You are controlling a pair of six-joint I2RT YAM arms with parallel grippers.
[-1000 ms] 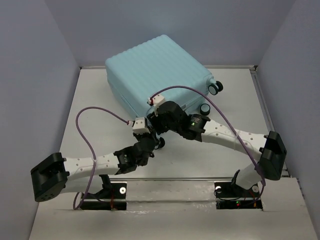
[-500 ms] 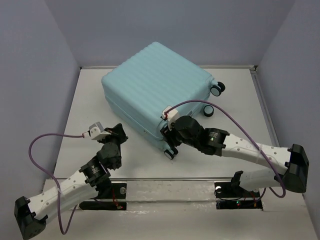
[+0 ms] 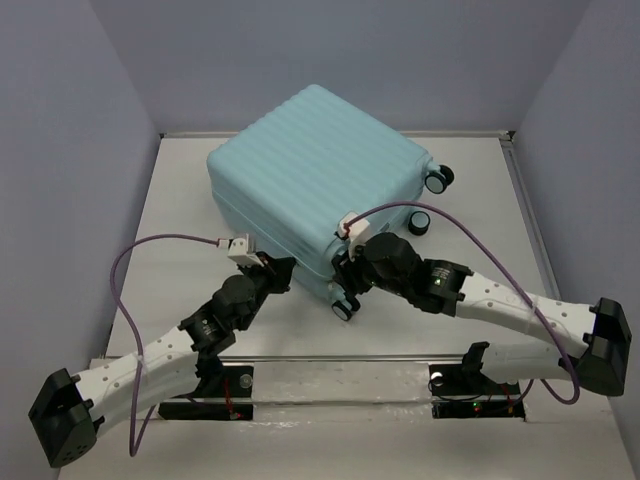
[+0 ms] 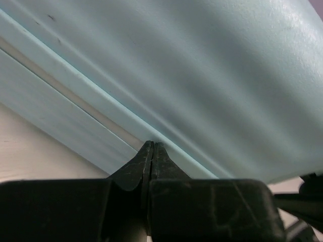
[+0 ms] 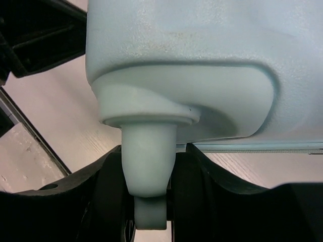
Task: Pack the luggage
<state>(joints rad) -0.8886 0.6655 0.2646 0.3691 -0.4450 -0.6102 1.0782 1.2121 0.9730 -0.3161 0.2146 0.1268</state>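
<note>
Luggage (image 3: pixel 315 170) lies flat and shut at the far middle of the table (image 3: pixel 180 200), with 1 corner pointing near.

Right gripper (image 5: pixel 150 174) is on that near corner. Its fingers (image 5: pixel 108 184) clamp the caster stem (image 5: pixel 149 146) from both sides, so the narrow gap is filled by the stem.

Left gripper (image 4: pixel 153 147) is at the near-left wall, fingers pressed fully together and holding nothing. The tips sit just beside the seam (image 4: pixel 75 98); I can't tell if they touch the shell.

Risks I see:
1. The stem is round, smooth and probably swivels. If I pull hard, the fingers spin or slide off and the case lurches.
2. The shut left tips are blunt against a tight seam. If I push there, I expect them to skate along the shell and shove the case sideways against the right grip, which loads that wrist.
3. The right arm's purple cable (image 3: pixel 400 207) arcs over the right side of the case, near another caster (image 3: pixel 418 221). Turning the case could snag it.
4. The lid is not open yet. Forcing it from 1 corner just drags the whole case.
</note>
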